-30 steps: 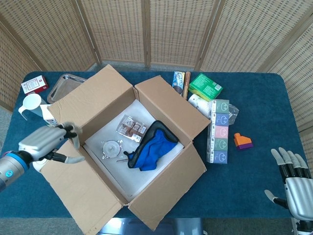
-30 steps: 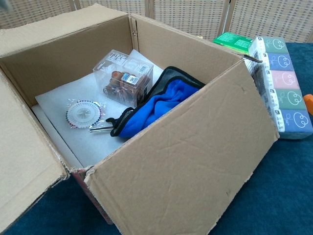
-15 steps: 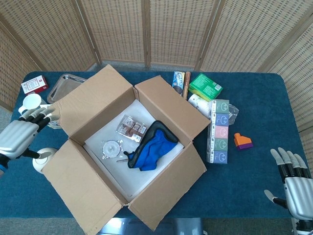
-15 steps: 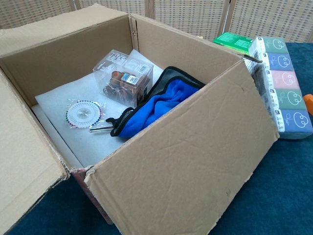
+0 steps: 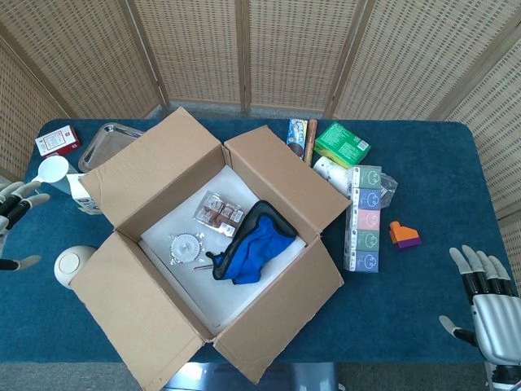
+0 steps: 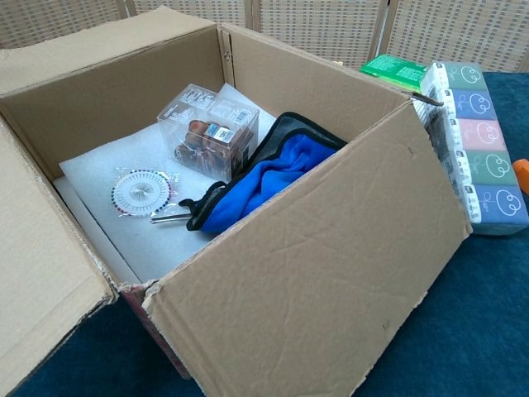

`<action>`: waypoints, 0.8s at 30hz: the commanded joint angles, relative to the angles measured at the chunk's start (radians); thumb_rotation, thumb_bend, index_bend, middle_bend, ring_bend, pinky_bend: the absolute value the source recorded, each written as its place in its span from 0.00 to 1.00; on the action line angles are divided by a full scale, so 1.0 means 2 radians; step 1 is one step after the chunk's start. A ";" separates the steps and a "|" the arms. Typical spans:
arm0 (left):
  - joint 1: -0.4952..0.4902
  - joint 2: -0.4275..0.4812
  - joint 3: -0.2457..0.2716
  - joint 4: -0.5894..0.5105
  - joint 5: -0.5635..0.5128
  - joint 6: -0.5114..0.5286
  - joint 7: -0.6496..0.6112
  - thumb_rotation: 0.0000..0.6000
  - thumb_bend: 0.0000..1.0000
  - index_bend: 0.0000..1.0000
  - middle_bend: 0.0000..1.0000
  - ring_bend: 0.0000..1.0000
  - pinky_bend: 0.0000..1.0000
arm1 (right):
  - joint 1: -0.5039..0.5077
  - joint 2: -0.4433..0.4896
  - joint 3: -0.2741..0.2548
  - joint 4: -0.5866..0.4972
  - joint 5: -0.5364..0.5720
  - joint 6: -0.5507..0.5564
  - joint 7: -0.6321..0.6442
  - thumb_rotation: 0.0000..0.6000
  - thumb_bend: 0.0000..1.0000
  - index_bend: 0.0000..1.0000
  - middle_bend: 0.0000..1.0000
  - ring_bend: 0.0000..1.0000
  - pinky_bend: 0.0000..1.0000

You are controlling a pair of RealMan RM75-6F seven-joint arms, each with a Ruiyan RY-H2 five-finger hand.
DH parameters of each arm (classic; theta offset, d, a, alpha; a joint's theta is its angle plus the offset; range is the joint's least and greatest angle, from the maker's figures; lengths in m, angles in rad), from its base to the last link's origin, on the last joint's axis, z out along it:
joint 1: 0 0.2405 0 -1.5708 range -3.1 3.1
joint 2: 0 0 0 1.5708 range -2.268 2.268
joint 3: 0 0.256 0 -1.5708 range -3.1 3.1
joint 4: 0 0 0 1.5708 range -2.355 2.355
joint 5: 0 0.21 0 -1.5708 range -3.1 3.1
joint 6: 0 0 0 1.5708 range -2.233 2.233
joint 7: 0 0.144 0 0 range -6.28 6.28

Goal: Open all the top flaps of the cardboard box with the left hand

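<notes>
— Where's the left hand (image 5: 11, 204)?
— At the table's (image 5: 423, 301) left edge, fingers (image 5: 24, 199) apart, holding nothing.
— And the cardboard box (image 5: 213, 252)?
— Mid-table, all four flaps folded outward, blue cloth (image 5: 248, 251) inside.
— The right hand (image 5: 488, 305)?
— Near right corner, fingers spread, empty.

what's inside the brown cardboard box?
Inside the brown cardboard box, on white foam lining: clear plastic case, round pin wheel, blue cloth in black pouch. Anything beneath the cloth is hidden.
</notes>
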 commanded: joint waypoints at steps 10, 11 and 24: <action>0.044 -0.067 0.061 0.086 -0.036 0.119 -0.021 1.00 0.00 0.07 0.00 0.00 0.02 | 0.005 -0.007 0.006 0.006 0.011 -0.006 -0.004 1.00 0.00 0.00 0.00 0.00 0.00; 0.048 -0.075 0.065 0.088 -0.039 0.130 -0.019 1.00 0.00 0.06 0.00 0.00 0.02 | 0.006 -0.008 0.007 0.007 0.012 -0.006 -0.005 1.00 0.00 0.00 0.00 0.00 0.00; 0.079 -0.155 0.107 0.101 -0.042 0.229 -0.002 1.00 0.00 0.01 0.00 0.00 0.00 | 0.011 -0.018 0.013 0.020 0.015 -0.005 -0.004 1.00 0.00 0.00 0.00 0.00 0.00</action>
